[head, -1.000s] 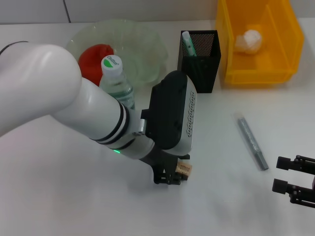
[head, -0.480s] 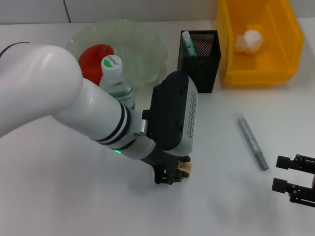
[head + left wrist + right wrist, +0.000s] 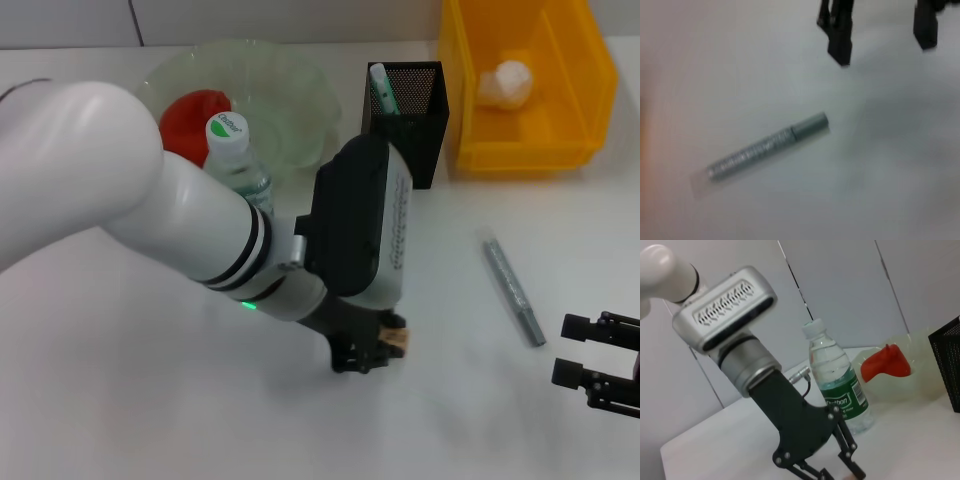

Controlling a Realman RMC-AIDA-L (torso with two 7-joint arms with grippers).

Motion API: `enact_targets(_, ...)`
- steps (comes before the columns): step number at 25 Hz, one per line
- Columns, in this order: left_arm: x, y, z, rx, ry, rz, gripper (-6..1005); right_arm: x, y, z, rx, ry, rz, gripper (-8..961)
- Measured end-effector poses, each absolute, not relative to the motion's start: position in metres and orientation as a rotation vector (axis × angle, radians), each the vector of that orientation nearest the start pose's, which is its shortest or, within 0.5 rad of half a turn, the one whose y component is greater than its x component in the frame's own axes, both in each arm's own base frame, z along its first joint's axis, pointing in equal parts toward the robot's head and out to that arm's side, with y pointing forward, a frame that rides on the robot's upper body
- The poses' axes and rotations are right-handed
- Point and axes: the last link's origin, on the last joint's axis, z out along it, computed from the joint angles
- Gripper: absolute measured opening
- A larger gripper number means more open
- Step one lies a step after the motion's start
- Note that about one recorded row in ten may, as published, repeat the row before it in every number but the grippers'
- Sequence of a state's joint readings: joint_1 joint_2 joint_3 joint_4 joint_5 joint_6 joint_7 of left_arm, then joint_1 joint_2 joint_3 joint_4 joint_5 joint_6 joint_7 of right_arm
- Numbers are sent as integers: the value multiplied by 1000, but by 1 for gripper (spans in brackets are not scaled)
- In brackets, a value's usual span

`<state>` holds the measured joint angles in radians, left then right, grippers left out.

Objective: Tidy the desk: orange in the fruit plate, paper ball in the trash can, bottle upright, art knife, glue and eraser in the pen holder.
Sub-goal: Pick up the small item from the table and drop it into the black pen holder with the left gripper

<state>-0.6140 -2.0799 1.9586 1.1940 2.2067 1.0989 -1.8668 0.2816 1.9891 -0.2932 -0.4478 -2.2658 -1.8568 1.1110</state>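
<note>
With orange (image 3: pixel 193 112) plated, paper ball (image 3: pixel 503 82) binned and bottle (image 3: pixel 238 163) upright, the eraser (image 3: pixel 396 339) is gripped by the closed left end effector (image 3: pixel 372 352); the art knife (image 3: pixel 513 291) is left on the worktop (image 3: pixel 130 400).

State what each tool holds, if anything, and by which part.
Left tool grips the eraser by its sides; right tool holds nothing.

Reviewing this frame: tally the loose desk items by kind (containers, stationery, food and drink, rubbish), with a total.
Containers: 3 (fruit plate, pen holder, trash can)
Stationery: 3 (eraser in left gripper, grey stick, pen in holder)
Food and drink: 2 (orange, bottle)
Rubbish: 1 (paper ball)
Total: 9
</note>
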Motion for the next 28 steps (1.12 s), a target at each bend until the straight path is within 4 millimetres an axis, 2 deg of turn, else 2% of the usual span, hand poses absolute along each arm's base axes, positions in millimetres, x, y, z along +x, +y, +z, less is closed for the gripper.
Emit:
enact_targets(2,-127,305,-123,-3046,397,275,255,350,205,25,-2628,827,870,652)
enact_targets(3,-117,308,-116,-3036,366,168,255,350,205,26,-2626,827,871,652)
enact_targets(5,-113,310,-112,-3027,348,121,255,350,206,26,-2623,826,872,652)
enact_targets(7,-102,321,-102,-2990,261,-19,255,350,206,25,-2624,824,875,652)
enact_targets(8,-93,332,-94,-2943,172,-149,255,349,205,23,-2625,817,879,652)
enact_targets(9,-93,332,-94,-2943,172,-149,255,349,205,23,-2625,817,879,652)
enact_targets(13,-74,360,-78,-2811,44,-344,255,345,207,18,-2636,795,892,651)
enact_targets(17,-64,370,-77,-2764,41,-363,256,342,209,16,-2644,788,901,651)
enact_targets(18,-62,379,-78,-2728,30,-356,256,341,209,15,-2646,786,905,651)
enact_targets(20,-61,383,-79,-2714,26,-350,256,338,210,11,-2650,779,918,651)
enact_targets(28,-67,420,-85,-2578,-29,-280,256,332,212,5,-2659,762,941,650)
